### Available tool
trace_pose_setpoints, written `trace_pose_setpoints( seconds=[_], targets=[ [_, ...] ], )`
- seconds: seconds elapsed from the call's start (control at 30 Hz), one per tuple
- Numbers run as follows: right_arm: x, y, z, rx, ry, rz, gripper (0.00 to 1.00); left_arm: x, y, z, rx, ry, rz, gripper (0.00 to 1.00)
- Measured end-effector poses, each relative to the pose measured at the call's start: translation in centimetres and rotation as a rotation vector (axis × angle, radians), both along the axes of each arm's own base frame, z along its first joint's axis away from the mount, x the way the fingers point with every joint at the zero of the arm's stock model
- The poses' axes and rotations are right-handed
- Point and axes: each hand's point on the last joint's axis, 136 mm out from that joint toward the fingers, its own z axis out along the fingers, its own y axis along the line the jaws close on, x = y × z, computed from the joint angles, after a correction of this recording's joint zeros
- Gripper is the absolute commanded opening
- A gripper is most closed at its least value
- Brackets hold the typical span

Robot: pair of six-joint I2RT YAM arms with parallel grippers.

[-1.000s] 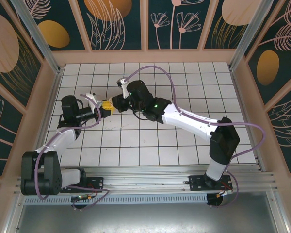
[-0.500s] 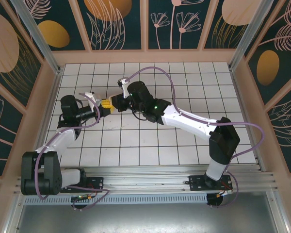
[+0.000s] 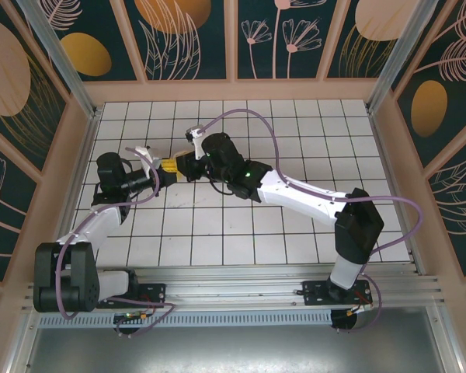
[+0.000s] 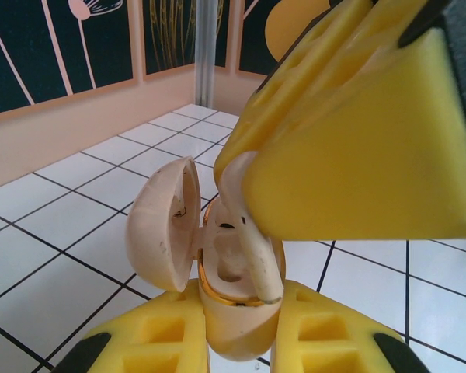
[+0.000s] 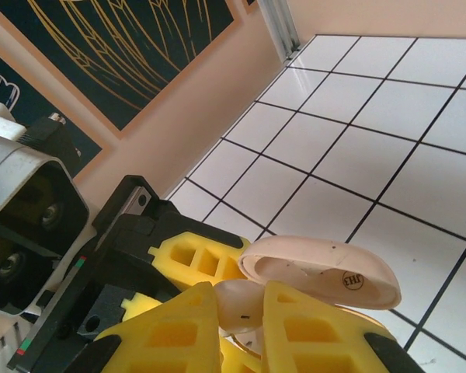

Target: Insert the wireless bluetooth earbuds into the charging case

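Observation:
In the left wrist view my left gripper (image 4: pixel 237 346) is shut on the whitish-pink charging case (image 4: pixel 233 330), held upright above the tiles with its lid (image 4: pixel 159 225) swung open to the left. Inside its gold rim one socket (image 4: pixel 227 268) is bare. An earbud (image 4: pixel 252 245) hangs into the case mouth, stem tip at the rim, pinched by my right gripper's yellow fingers (image 4: pixel 357 148) from above. In the right wrist view my right gripper (image 5: pixel 245 318) is shut on that earbud (image 5: pixel 245 301), next to the lid (image 5: pixel 318 272). From above, both grippers (image 3: pixel 171 166) meet left of centre.
The white tiled floor (image 3: pixel 295 225) lies open to the right and front of the arms. Peach walls with dark floral panels (image 3: pixel 194 39) enclose the cell. The left wall (image 3: pixel 81 148) runs close behind my left arm.
My right gripper has moved a little left and back, bringing the earbud closer over the case in my left gripper. The left arm has barely moved.

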Motion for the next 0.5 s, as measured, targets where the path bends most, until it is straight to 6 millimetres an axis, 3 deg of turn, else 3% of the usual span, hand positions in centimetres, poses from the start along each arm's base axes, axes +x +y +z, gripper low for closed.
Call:
trace_pose_setpoints(
  seconds=[0.5],
  targets=[
    [0.02, -0.21, 0.45, -0.01, -0.029, -0.019, 0.15, -0.12, 0.0, 0.41, -0.001, -0.012, 0.003, 0.01]
  ],
)
